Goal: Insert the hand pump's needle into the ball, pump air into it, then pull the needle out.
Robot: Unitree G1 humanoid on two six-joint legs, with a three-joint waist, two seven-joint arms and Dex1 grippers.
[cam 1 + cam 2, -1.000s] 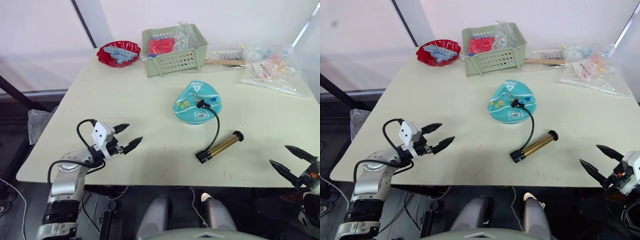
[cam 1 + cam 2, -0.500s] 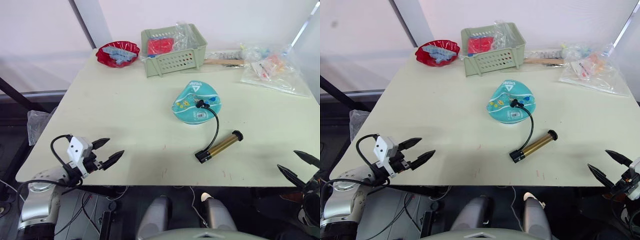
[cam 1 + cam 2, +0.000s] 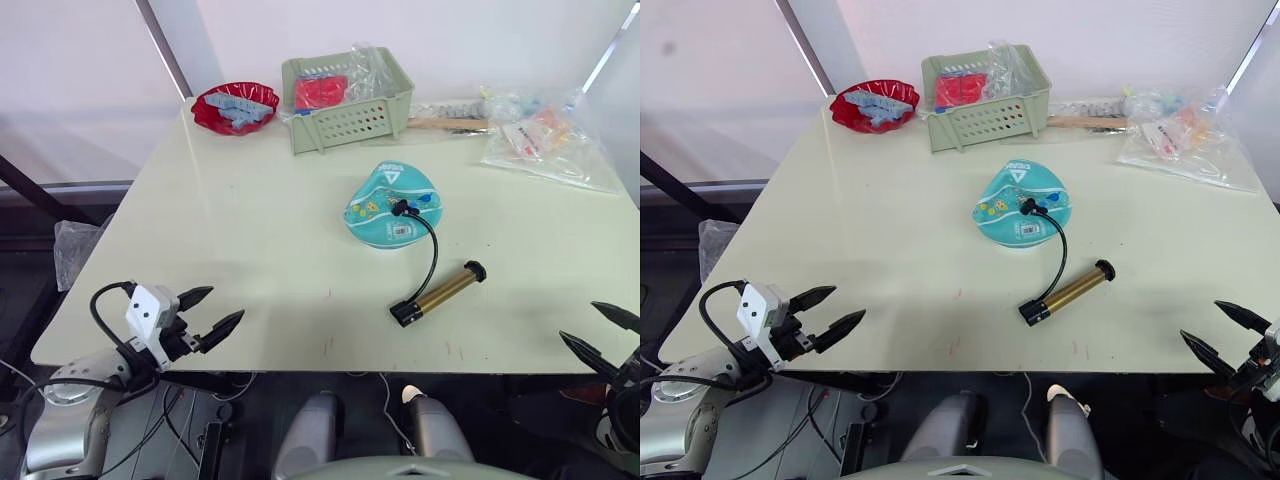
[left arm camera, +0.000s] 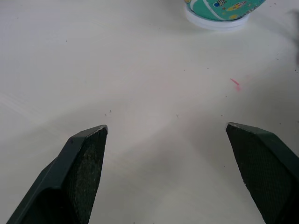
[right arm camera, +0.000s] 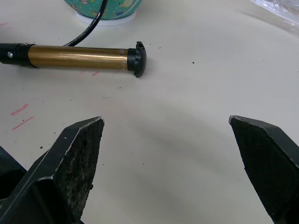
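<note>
Both claws, our left gripper [image 3: 208, 311] and right gripper [image 3: 601, 331], hang spread and empty. At the upper left of the right wrist view lies the slim brass-gold metal hand pump [image 3: 440, 292], probably light and slippery; we'd grip mid-barrel.

The hand pump [image 5: 77, 57] at the upper left of the right wrist frame has a brushed, brass-gold metal barrel with matt black plastic caps — its hose [image 3: 433, 262] looks like smooth black rubber. The ball [image 3: 394, 205] is glossy teal, the table [image 3: 250, 230] matt and pale, scuffed with red marks. At upper centre, the green basket [image 3: 350, 120] is perforated plastic — crinkled clear plastic bags [image 3: 545, 140] lie at upper right.
</note>
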